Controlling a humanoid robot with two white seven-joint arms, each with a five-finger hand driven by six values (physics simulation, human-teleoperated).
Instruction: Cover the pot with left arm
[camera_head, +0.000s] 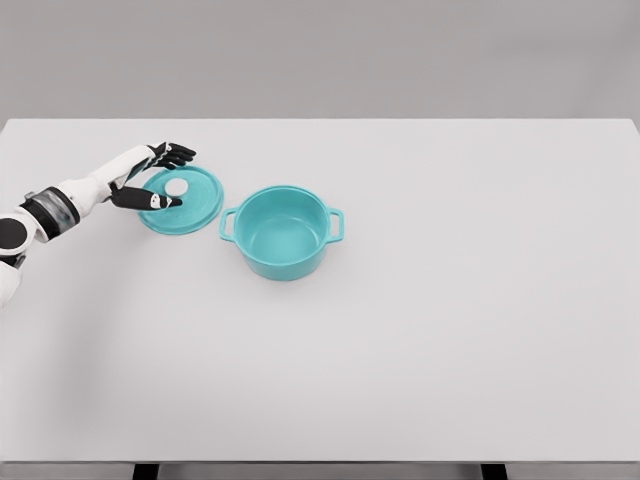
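**Pot standing open while the left hand is reaching around the lid**

Pot (284, 232) is sitting uncovered near the middle of the white table (420, 340), its teal bowl showing an empty inside and its two side handles pointing left and right.

Starting at the left hand (158, 176): it is hovering at the left edge of the lid (181, 200), with the dark fingers (176, 152) spreading wide above the lid's far rim and the thumb (148, 200) lying over its near left part. The hand is open and is gripping nothing; the white knob (177, 187) at the lid's centre is sitting just beside the thumb, between thumb and fingers, and whether anything is touching it cannot be told.

The lid is lying flat on the table, knob up, just left of the pot, its rim close to the pot's left handle but apart from it.

The white left arm (70, 198) is coming in from the picture's left edge.
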